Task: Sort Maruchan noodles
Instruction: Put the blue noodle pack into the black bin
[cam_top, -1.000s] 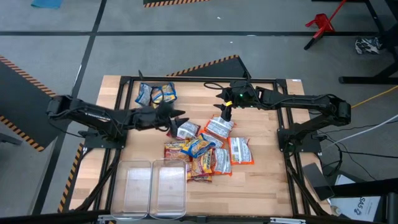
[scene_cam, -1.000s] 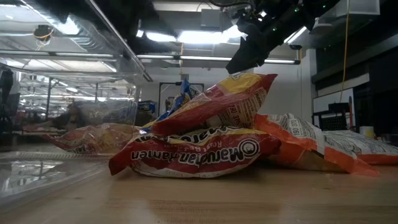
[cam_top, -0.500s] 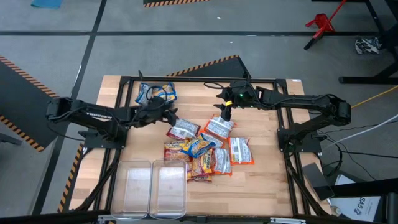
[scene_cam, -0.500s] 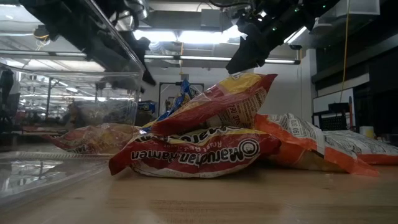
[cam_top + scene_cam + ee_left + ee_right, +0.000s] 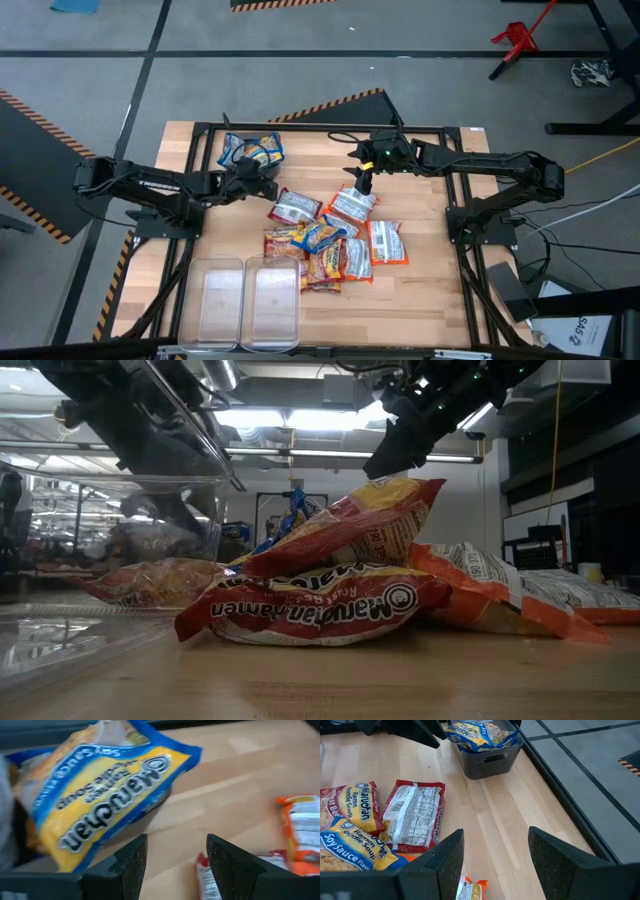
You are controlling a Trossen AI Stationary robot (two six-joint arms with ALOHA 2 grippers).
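**Asker:** At the table's centre, what lies there?

**Describer:** On the pale wooden tabletop (image 5: pixel 420 290), a loose heap of flat crinkly plastic Maruchan ramen packets (image 5: pixel 335 240), red-and-yellow, orange-and-white and a blue-and-yellow one. Toward eleven o'clock sits a small dark plastic bin (image 5: pixel 490 757) holding blue-and-yellow packets (image 5: pixel 250 150). At seven o'clock, near the front edge, stand two clear rectangular plastic bins (image 5: pixel 250 300), which look empty.

**Asker:** Where are the grippers?

**Describer:** The left gripper (image 5: pixel 270 180) reaches in from nine o'clock and hovers between the dark bin and the heap. Its jaws stand parted with nothing between them. The right gripper (image 5: pixel 365 185) comes from three o'clock and hangs just above the heap's far edge, over an orange-and-white packet (image 5: pixel 350 207). Its jaws are also parted and hold nothing.

**Asker:** Which step is this?

**Describer:** My judgement: blue packets are being gathered in the dark bin, and the left gripper is between picks. Next it would need to lower onto another packet, likely the blue one lying in the heap (image 5: pixel 345 850), and pinch a crinkled edge without dragging its neighbours.

**Asker:** And the room?

**Describer:** Grey floor with black-and-orange hazard striping (image 5: pixel 30 110), a red stand (image 5: pixel 515 40) at one o'clock, and cables at the right. The level view shows ceiling strip lights (image 5: pixel 300 420) behind the heap.
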